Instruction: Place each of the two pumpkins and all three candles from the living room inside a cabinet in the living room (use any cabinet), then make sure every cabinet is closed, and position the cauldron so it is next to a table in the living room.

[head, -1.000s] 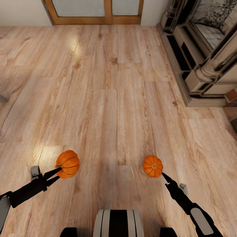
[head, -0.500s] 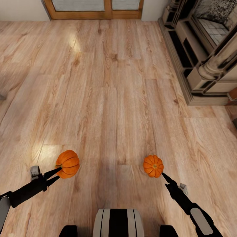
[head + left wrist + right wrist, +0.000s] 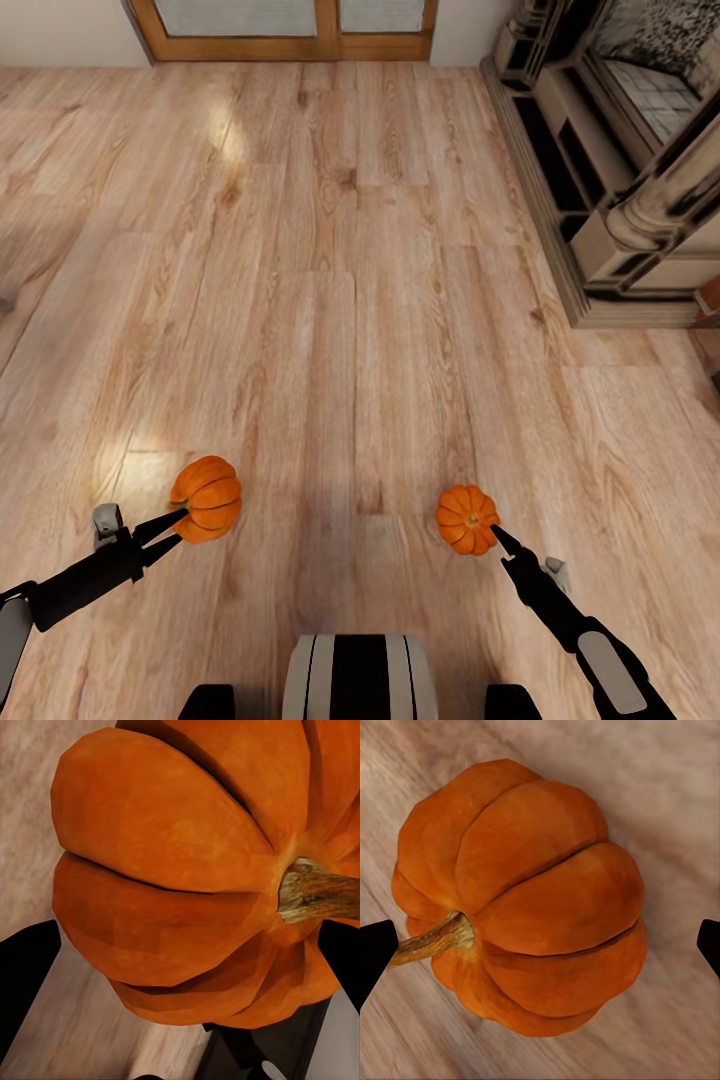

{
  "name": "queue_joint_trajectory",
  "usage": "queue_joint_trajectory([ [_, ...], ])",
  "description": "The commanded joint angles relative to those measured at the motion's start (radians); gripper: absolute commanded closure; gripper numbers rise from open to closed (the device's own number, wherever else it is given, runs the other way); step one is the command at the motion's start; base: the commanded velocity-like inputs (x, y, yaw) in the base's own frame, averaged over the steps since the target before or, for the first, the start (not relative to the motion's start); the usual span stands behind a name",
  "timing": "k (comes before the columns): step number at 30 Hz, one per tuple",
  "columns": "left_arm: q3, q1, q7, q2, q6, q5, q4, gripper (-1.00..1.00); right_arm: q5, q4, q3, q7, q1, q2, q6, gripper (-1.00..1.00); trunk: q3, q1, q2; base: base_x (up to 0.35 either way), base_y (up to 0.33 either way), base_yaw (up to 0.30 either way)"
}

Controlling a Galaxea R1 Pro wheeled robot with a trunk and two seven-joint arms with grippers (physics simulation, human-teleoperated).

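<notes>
Left end effector point(image 3: 178, 525) clamped on one pumpkin point(image 3: 206, 498), right end effector point(image 3: 497, 538) open over other pumpkin point(image 3: 466, 519); only the first carried above wood floor point(image 3: 330, 280). So pickup looks half done, nothing stowed yet. Candles, cabinet closing, cauldron placement all left, presumably.

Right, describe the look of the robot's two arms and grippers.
Both arms are matte black. The left gripper and right gripper each end in thin, pointed black fingers. A small grey block sits beside each wrist, and pale grey panels cover the arm segments at the picture's lower corners. No cables or markings are visible.
</notes>
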Motion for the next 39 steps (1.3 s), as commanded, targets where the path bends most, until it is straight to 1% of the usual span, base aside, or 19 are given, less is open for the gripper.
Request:
queue_joint_trajectory([
  [1,0.0,0.0,0.0,0.0,0.0,0.0,0.0,1.0,0.0,0.0,0.0,0.0,0.0,0.0,0.0,-1.0,0.0,0.0,0.0,0.031,0.0,0.0],
  [7,0.0,0.0,0.0,0.0,0.0,0.0,0.0,1.0,0.0,0.0,0.0,0.0,0.0,0.0,0.0,-1.0,0.0,0.0,0.0,0.011,0.0,0.0],
  [10,0.0,0.0,0.0,0.0,0.0,0.0,0.0,1.0,0.002,0.0,0.0,0.0,0.0,0.0,0.0,-1.0,-0.012,0.001,-0.001,0.0,0.0,0.0],
  [13,0.0,0.0,0.0,0.0,0.0,0.0,0.0,1.0,0.003,0.0,0.0,0.0,0.0,0.0,0.0,-1.0,-0.012,0.001,-0.001,0.0,0.0,0.0],
  [17,0.0,0.0,0.0,0.0,0.0,0.0,0.0,1.0,0.005,0.0,0.001,-0.001,0.0,0.001,0.0,-1.0,-0.027,0.003,-0.002,0.0,0.0,0.0],
  [19,0.0,0.0,0.0,0.0,0.0,0.0,0.0,1.0,0.006,0.0,0.001,0.0,0.0,0.001,0.0,-1.0,-0.027,0.003,-0.002,0.0,0.0,0.0],
  [22,0.0,0.0,0.0,0.0,0.0,0.0,0.0,1.0,0.006,0.0,0.001,0.0,0.0,0.002,0.0,-1.0,-0.039,0.005,-0.002,0.0,0.0,0.0],
  [29,0.001,0.0,-0.001,0.001,0.0,0.0,0.0,1.0,0.008,-0.001,0.002,0.0,0.0,0.002,0.0,-1.0,-0.039,0.005,-0.002,0.008,0.006,0.0],
  [39,-0.001,0.0,0.0,0.0,0.0,0.0,0.0,1.0,0.008,-0.001,0.003,0.0,0.0,0.004,0.0,-1.0,-0.039,0.005,-0.002,0.091,0.056,0.0],
])
